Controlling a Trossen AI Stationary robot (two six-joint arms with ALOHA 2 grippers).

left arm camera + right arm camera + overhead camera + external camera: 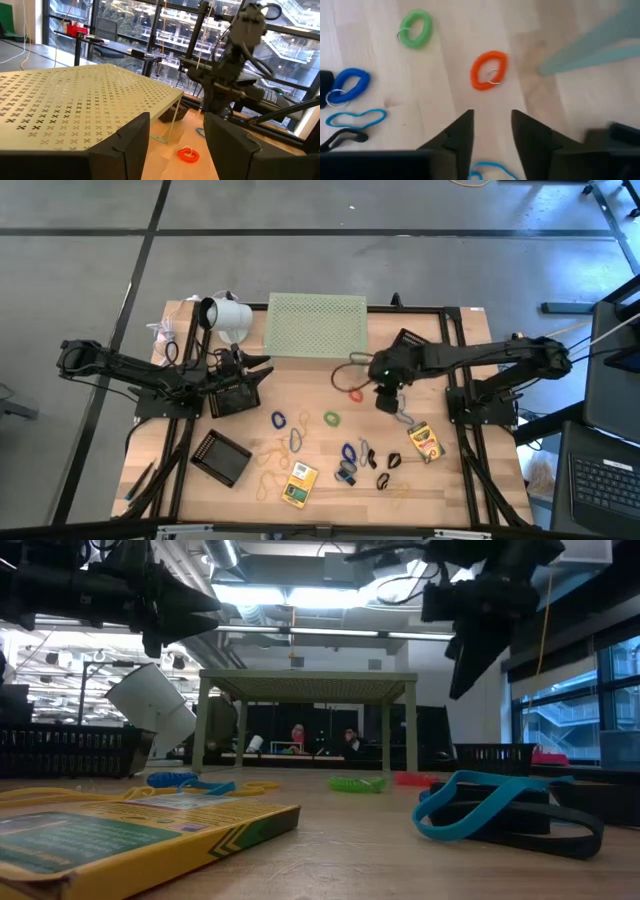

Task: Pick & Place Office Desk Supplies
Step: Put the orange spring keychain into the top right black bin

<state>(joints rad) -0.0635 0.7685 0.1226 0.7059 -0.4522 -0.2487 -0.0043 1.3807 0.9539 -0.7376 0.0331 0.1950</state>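
Office desk supplies lie loose on the wooden table: an orange coil loop [489,70], a green coil loop [416,29], a blue coil [347,86], a thin blue band [356,119] and two yellow card boxes [299,484] [425,442]. My right gripper [492,125] hangs open above the table, pointing steeply down, just short of the orange loop [353,392]. Part of another blue band [487,171] shows low between its fingers; I cannot tell whether it touches them. My left gripper [177,145] is open and level by the riser's near left corner, nothing between its fingers.
The pale green perforated riser [316,323] stands at the table's far middle, one leg [590,42] close to the orange loop. A white desk lamp stands at the far left. A black mesh basket [235,393] sits under my left gripper, and a black tray [221,457] lies nearer.
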